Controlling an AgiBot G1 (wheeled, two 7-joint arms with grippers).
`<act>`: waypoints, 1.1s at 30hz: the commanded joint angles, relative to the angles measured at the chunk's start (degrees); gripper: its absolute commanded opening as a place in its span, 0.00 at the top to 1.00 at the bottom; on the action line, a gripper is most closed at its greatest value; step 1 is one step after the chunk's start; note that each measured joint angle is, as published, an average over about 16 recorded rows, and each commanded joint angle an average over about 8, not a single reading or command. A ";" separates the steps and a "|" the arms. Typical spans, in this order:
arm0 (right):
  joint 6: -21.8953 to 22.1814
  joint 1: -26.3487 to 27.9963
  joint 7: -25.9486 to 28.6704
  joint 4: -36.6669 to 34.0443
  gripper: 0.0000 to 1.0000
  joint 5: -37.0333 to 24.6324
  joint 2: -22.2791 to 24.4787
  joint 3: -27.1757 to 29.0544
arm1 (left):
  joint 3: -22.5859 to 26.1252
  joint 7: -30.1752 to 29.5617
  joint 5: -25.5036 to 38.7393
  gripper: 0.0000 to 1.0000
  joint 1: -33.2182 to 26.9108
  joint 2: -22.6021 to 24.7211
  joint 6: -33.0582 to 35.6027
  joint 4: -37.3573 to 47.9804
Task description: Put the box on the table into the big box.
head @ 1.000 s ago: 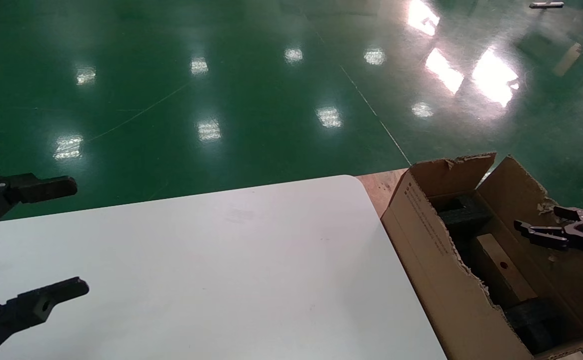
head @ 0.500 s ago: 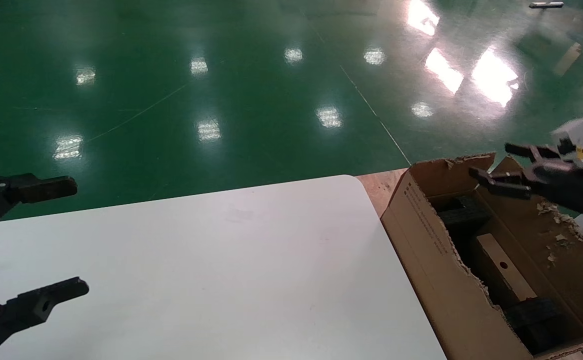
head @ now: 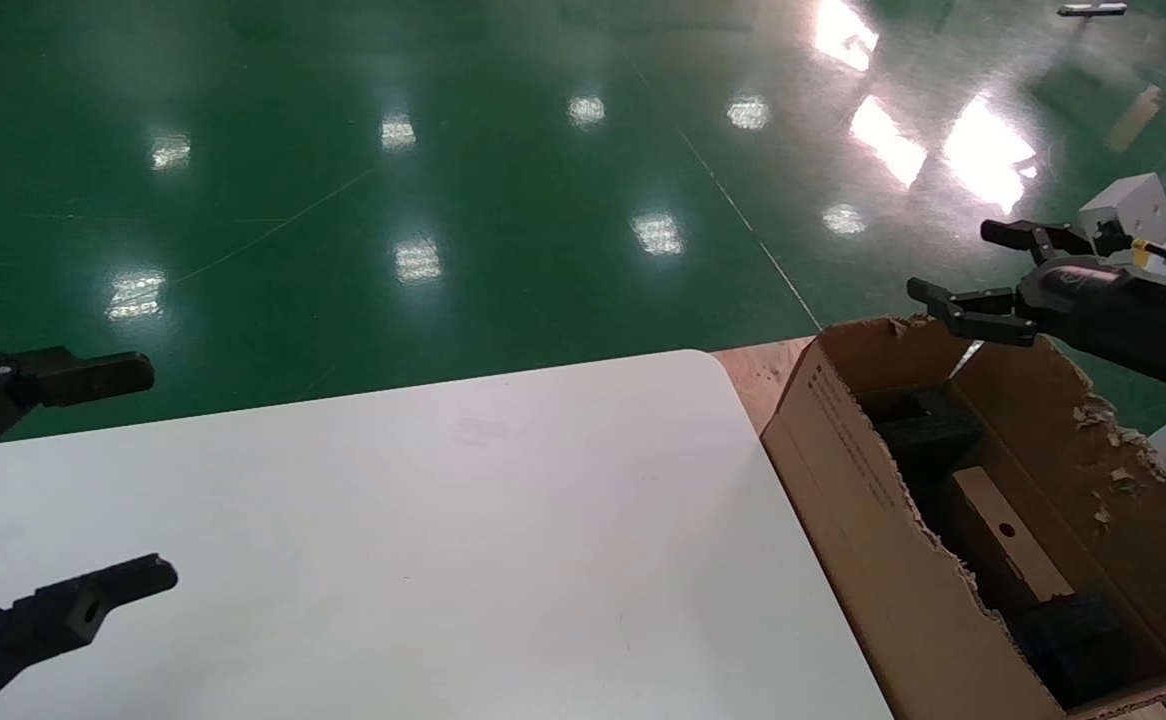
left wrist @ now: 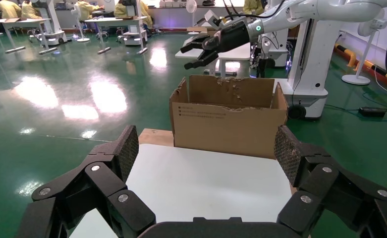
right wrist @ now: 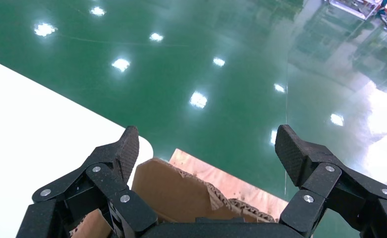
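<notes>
The box [head: 1021, 562], small and brown with a round hole, lies inside the big box [head: 858, 470] between black foam pieces [head: 928, 425]. The big box stands off the right end of the white table [head: 423, 540], its torn flaps up. My right gripper [head: 963, 272] hovers open and empty above the far flap of the big box [right wrist: 176, 193]; in its own wrist view the right gripper [right wrist: 208, 144] holds nothing. My left gripper [head: 153, 475] stays open over the table's left end, and the left gripper [left wrist: 207, 148] faces the big box [left wrist: 228, 124] across the table [left wrist: 206, 183].
A wooden board [head: 758, 375] lies under the big box beside the table corner. Torn cardboard crumbs [head: 1103, 440] sit on the right flap. Glossy green floor [head: 503, 180] surrounds the table. A white robot base [left wrist: 307, 74] stands behind the big box.
My right gripper has risen out of the big box, from low inside it to above its far flap, open and empty. The box stays inside. My left arm has not moved.
</notes>
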 commanded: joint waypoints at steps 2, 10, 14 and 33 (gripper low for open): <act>0.01 -0.22 0.09 -0.50 0.00 -0.08 0.04 -0.06 | 0.00 0.00 0.00 0.00 0.00 0.00 0.00 0.00; -0.60 -1.10 1.17 0.57 0.00 -0.32 -0.17 0.56 | 0.00 0.00 0.00 0.00 0.00 0.01 0.00 0.00; -1.56 -2.04 2.94 4.04 0.00 -0.46 -0.77 1.98 | 0.00 0.00 0.00 0.00 0.00 0.01 0.00 0.00; -6.96 -7.53 12.93 22.91 0.00 -1.36 -4.03 9.80 | 0.00 0.00 0.00 0.00 0.00 0.01 0.00 0.00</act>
